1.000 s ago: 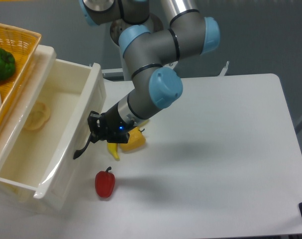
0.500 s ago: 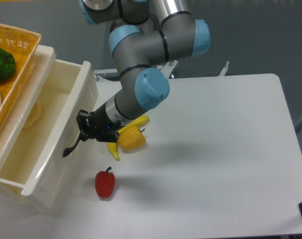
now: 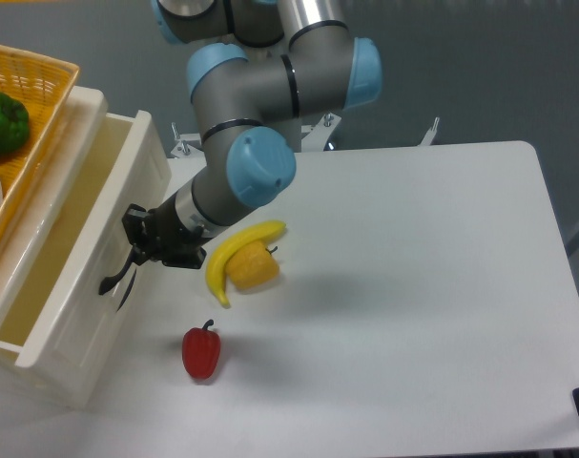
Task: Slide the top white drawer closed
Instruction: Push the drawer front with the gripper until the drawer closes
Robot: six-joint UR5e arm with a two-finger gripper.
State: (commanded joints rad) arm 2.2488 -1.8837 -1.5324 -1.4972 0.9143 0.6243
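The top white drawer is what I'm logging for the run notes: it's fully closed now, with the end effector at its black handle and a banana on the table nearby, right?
Not quite. The top white drawer is still partly open, its cream interior visible, as the camera view shows. The rest holds: the end effector is at its black handle, and a banana lies on the table nearby.

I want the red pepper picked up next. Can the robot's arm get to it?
Probably yes. The small red bell pepper lies alone on the bare white table, just below the gripper, which is at the cream-white drawer's curved black handle. Nothing blocks it.
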